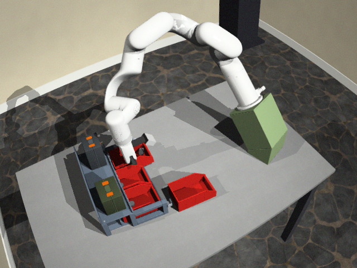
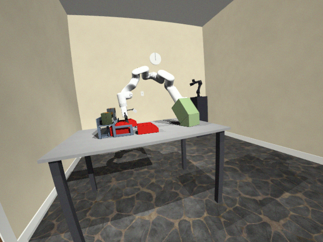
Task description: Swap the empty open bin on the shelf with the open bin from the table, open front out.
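Note:
The blue-grey shelf (image 1: pixel 115 184) stands at the table's left and holds a row of red open bins. The far bin (image 1: pixel 133 156) has small grey parts (image 1: pixel 141 150) in it; it sits in the far place, and its open front sticks out a little past the other two bins. My gripper (image 1: pixel 131 161) points down onto this bin's near side wall and is shut on that thin wall. An empty red bin (image 1: pixel 191 191) stands on its base on the table, right of the shelf. In the exterior view the gripper (image 2: pixel 126 120) is over the shelf (image 2: pixel 114 127), with the empty bin (image 2: pixel 147 128) beside it.
Two dark boxes with orange marks (image 1: pixel 92 148) (image 1: pixel 109 192) stand on the shelf's upper board. The middle bin (image 1: pixel 132 174) and near bin (image 1: pixel 142 197) sit in the shelf. The arm's green base block (image 1: pixel 260 127) is at the table's back right.

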`<state>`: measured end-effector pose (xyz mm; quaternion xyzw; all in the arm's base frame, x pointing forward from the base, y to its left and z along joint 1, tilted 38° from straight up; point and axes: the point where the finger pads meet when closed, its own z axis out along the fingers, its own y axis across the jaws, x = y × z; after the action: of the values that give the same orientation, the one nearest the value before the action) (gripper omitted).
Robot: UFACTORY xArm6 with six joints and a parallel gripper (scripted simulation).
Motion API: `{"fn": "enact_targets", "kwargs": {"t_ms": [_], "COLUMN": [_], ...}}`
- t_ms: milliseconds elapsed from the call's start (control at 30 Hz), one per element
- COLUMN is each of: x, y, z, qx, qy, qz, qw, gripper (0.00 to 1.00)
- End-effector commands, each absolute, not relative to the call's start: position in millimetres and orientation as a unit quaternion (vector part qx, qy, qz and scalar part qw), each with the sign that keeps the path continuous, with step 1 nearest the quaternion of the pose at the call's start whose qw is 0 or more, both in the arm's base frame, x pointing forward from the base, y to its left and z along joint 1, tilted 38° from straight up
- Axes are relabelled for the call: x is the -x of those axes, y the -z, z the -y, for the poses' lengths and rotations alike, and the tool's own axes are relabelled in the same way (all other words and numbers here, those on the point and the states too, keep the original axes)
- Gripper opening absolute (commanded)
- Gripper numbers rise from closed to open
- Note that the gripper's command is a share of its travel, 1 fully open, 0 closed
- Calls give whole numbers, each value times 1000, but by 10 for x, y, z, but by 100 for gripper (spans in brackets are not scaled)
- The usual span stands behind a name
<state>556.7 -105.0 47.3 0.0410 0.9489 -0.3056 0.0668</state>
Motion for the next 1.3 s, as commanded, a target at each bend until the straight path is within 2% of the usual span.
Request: {"fn": "enact_targets", "kwargs": {"t_ms": [0, 1133, 1167, 1267], "x": [-5580, -5576, -5576, -5576], "y": [-489, -470, -470, -470], "z": [1041, 1054, 1054, 1054], "qx": [-41, -36, -36, -36], "qy": [305, 306, 306, 306], "qz": [-949, -948, -948, -948], "qw": [69, 83, 83, 83], "gripper": [0, 0, 10, 10]}}
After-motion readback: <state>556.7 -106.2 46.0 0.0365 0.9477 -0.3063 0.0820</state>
